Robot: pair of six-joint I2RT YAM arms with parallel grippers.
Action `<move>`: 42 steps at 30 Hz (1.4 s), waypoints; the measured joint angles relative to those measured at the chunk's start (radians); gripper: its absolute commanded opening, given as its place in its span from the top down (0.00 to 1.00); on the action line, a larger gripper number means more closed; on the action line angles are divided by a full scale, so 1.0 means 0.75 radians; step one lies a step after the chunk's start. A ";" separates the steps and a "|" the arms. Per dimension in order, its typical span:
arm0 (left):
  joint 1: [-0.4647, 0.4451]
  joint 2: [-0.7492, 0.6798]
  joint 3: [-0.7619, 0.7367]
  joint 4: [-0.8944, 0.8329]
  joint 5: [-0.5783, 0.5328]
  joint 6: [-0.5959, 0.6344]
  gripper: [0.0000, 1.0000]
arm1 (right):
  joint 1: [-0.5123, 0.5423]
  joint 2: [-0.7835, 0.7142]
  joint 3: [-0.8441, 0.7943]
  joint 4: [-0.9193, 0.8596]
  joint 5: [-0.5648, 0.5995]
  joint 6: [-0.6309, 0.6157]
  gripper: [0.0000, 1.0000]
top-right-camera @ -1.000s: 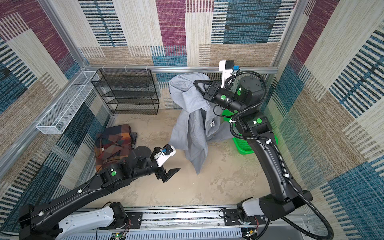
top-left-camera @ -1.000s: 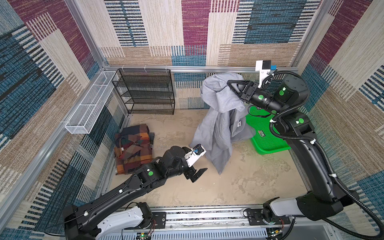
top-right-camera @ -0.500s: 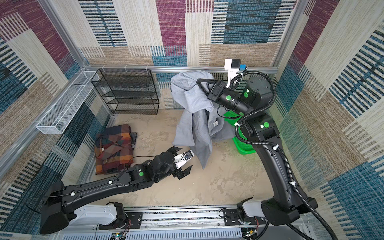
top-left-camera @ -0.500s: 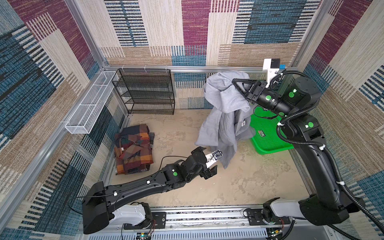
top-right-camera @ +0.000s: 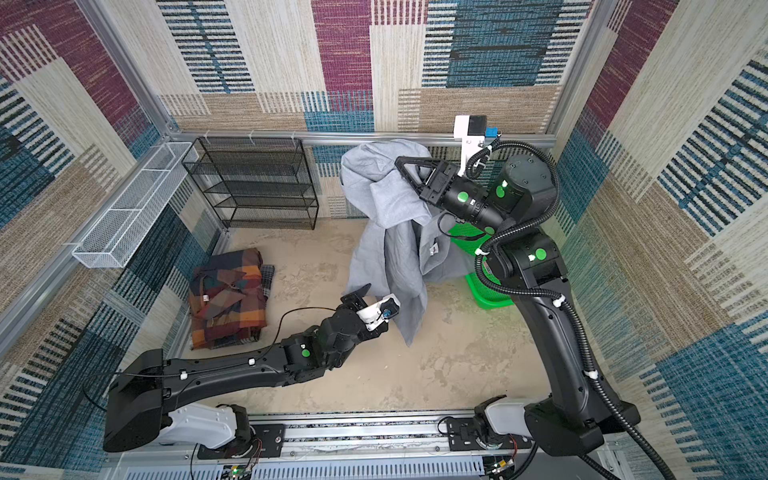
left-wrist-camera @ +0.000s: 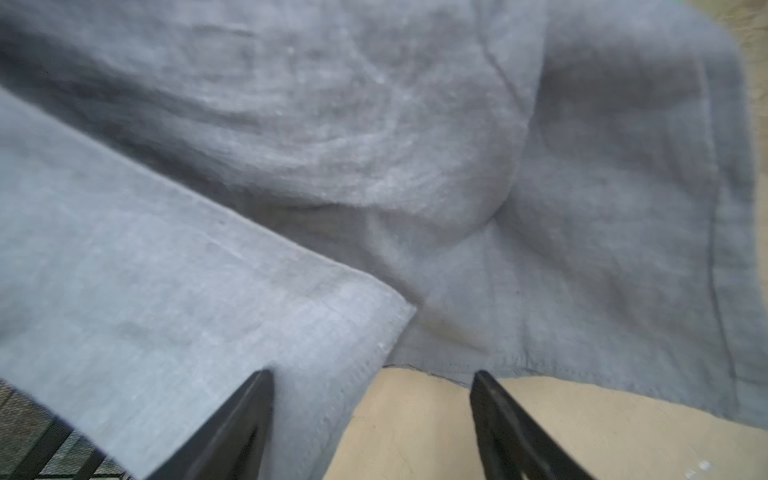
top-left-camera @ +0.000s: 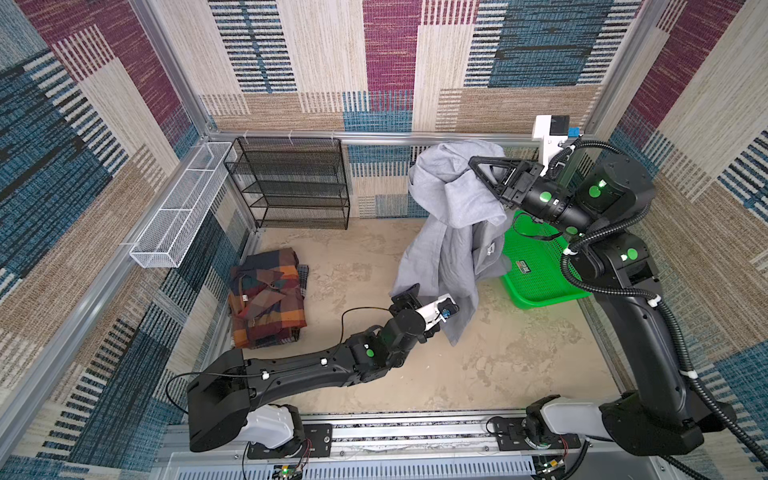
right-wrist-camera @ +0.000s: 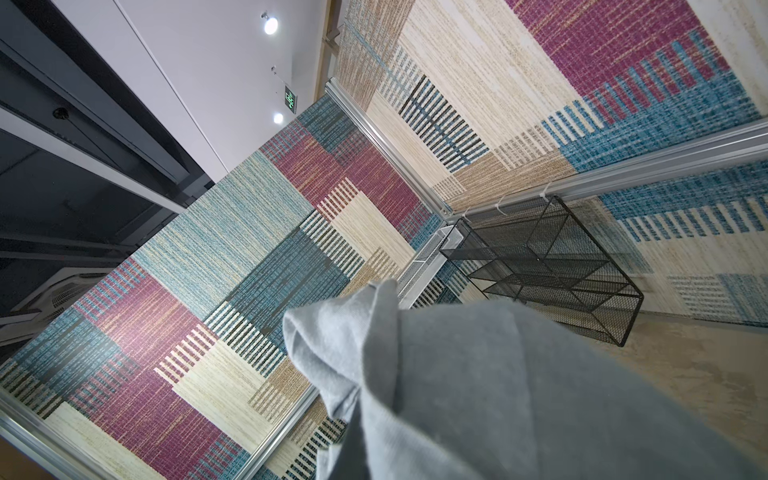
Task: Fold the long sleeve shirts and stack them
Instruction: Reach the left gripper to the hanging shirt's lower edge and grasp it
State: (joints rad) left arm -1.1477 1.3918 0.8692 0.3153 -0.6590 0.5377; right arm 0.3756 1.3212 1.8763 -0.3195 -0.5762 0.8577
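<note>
The gray long sleeve shirt (top-left-camera: 449,249) (top-right-camera: 390,249) hangs bunched from my right gripper (top-left-camera: 474,163) (top-right-camera: 400,163), which is raised high near the back wall and shut on its upper folds. In the right wrist view the gray shirt (right-wrist-camera: 498,395) covers the fingers. My left gripper (top-left-camera: 415,297) (top-right-camera: 365,297) is low at the shirt's bottom hem. In the left wrist view the left gripper (left-wrist-camera: 372,372) is open, with a hem corner of the gray shirt (left-wrist-camera: 291,332) lying between its jaws. The plaid long sleeve shirt (top-left-camera: 268,297) (top-right-camera: 228,299) lies folded on the floor at the left.
A green mesh basket (top-left-camera: 536,266) (top-right-camera: 486,286) sits at the right, behind the hanging shirt and under the right arm. A black wire rack (top-left-camera: 291,183) (top-right-camera: 253,183) stands against the back wall. A white wire tray (top-left-camera: 178,208) (top-right-camera: 129,208) hangs on the left wall.
My left arm has reached forward and right to the gray shirt's hem, and its jaws have narrowed. The right gripper has shifted slightly right with the shirt.
</note>
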 measured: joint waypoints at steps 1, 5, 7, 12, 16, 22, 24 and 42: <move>-0.001 -0.002 -0.002 0.015 -0.014 0.006 0.43 | 0.000 -0.004 -0.004 0.000 -0.001 0.002 1.00; -0.001 -0.009 -0.002 0.084 -0.064 0.020 0.54 | 0.002 -0.019 -0.027 0.001 -0.011 0.012 1.00; -0.001 -0.009 -0.005 0.113 -0.082 0.029 0.55 | 0.003 -0.020 -0.030 0.001 -0.016 0.022 1.00; -0.003 -0.007 -0.012 0.132 -0.100 0.041 0.12 | 0.004 -0.028 -0.028 0.001 -0.021 0.041 1.00; -0.025 0.025 -0.044 0.153 -0.123 0.047 0.01 | 0.004 -0.029 -0.027 0.001 -0.022 0.046 1.00; -0.053 0.163 -0.044 0.256 -0.190 0.166 0.01 | 0.004 -0.035 -0.027 0.001 -0.024 0.061 1.00; -0.055 0.208 -0.040 0.359 -0.230 0.234 0.02 | 0.004 -0.042 -0.028 0.001 -0.024 0.066 1.00; -0.052 0.423 -0.004 1.255 -0.441 0.858 0.74 | 0.008 -0.101 -0.065 0.020 -0.045 0.091 1.00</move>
State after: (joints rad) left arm -1.1870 1.7088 0.8665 1.2568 -0.9897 1.1809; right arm 0.3813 1.2453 1.8275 -0.3042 -0.6098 0.9257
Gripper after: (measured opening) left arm 0.379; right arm 0.066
